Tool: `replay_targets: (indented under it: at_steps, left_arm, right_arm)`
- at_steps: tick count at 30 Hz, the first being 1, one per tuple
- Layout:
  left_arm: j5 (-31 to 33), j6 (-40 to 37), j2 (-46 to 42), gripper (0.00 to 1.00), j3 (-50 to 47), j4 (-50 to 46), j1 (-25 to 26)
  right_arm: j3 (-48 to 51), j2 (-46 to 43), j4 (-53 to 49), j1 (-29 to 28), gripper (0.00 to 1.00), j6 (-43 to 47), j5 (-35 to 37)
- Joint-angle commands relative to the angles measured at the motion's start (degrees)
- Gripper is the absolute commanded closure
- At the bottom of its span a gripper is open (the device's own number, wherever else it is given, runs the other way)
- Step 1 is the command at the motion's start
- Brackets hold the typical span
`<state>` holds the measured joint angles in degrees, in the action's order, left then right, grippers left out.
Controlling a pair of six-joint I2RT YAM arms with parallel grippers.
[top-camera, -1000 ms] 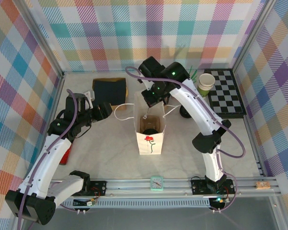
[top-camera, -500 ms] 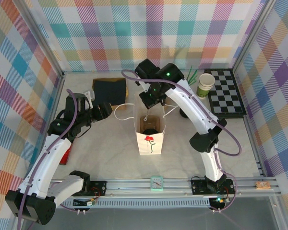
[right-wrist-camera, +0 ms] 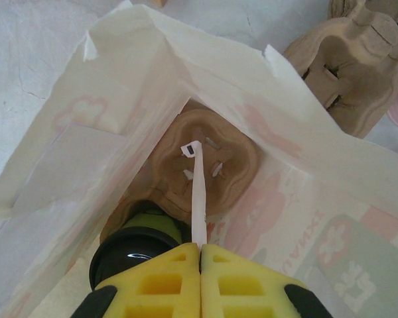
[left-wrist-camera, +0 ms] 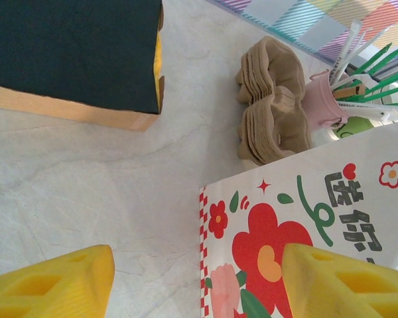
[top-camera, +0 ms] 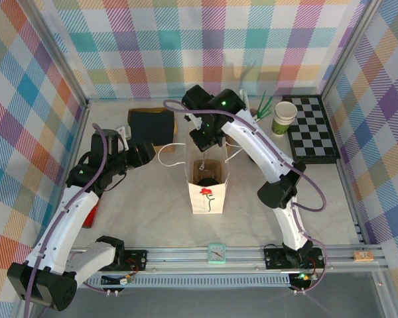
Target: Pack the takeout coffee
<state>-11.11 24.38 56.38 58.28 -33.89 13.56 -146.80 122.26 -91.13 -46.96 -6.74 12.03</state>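
One takeout coffee (right-wrist-camera: 136, 255) inside one flowered paper bag (right-wrist-camera: 119, 86), one lidless cup (top-camera: 284, 116) well apart, right gripper (right-wrist-camera: 199, 249) clenched on one white strip (right-wrist-camera: 198, 199), left gripper (left-wrist-camera: 196, 258) spread, empty

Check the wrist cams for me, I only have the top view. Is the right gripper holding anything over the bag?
Observer: Yes. The right gripper is shut on a thin white strip that runs down into the open bag.
Operator: Coffee in there?
Observer: The cup with the black lid sits in one slot of a brown tray at the bottom of the bag. The slot next to it is empty.
Operator: Left arm?
Observer: The left gripper is open, high over the table and facing the bag's flower-printed side.
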Motion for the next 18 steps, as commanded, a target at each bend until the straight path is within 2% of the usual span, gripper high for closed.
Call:
replay_targets:
  at_steps: [1, 18]
  left_arm:
    - [-0.93, -0.83, -1.07, 0.32, -0.79, 1.0, -0.64]
    - [-0.75, -0.91, -1.01, 0.32, -0.65, 0.85, -0.64]
  right_arm:
    - [-1.47, 1.36, -0.36, -0.29, 0.93, 0.55, 0.89]
    - [-1.97, 1.85, 0.34, -0.24, 0.86, 0.52, 3.69]
